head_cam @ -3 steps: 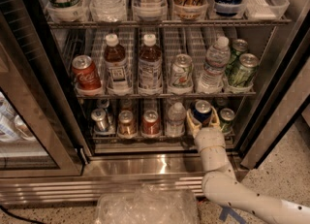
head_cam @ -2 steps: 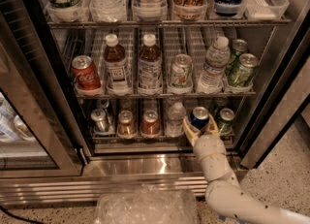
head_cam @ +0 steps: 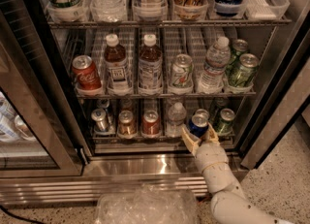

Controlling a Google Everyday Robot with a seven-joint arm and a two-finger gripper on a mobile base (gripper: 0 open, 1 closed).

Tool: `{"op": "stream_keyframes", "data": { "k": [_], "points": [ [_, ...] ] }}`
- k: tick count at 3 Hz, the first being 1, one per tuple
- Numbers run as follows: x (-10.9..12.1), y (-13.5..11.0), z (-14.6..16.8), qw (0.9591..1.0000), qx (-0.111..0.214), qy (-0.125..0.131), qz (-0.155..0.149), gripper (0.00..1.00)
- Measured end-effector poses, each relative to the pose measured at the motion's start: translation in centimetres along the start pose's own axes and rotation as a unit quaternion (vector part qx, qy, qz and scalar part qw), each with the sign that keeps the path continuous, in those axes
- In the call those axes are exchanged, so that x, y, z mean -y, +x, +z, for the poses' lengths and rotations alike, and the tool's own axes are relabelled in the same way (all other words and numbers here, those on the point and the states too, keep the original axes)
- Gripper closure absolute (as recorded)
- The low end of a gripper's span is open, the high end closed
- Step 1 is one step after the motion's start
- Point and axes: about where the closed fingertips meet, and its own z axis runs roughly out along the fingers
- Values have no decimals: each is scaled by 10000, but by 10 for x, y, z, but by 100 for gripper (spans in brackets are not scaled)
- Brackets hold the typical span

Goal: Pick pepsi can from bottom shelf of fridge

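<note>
The fridge (head_cam: 278, 80) stands open with its glass door (head_cam: 29, 136) swung to the left. On the bottom shelf (head_cam: 160, 136) a small dark blue pepsi can (head_cam: 198, 124) with a silver top sits in a lane at the right. My gripper (head_cam: 199, 138) reaches in from the lower right on a cream arm. Its two fingers (head_cam: 190, 142) stand on either side of the can's lower body, closed against it. The can is at the shelf's front rail, tilted slightly toward me.
Beside the pepsi can stand a green can (head_cam: 224, 120) on the right and a clear water bottle (head_cam: 175, 120) on the left, then several other cans. The middle rack holds a Coca-Cola can (head_cam: 86, 74), brown bottles and green cans. A clear plastic bag (head_cam: 145, 206) lies on the floor.
The gripper has closed in around the pepsi can and the can has shifted slightly down and forward toward the front rail.
</note>
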Motion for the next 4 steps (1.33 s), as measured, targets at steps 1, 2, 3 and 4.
{"op": "stream_keyframes", "data": {
  "k": [1, 2, 3, 4],
  "points": [
    [-25, 1, -18, 9987, -68, -329, 383, 100],
    [-70, -11, -55, 9907, -119, -1032, 874, 100],
    [-108, -56, -96, 9823, 131, -1596, 974, 100],
    [-103, -74, -105, 9811, 307, -1596, 1054, 100]
  ]
}}
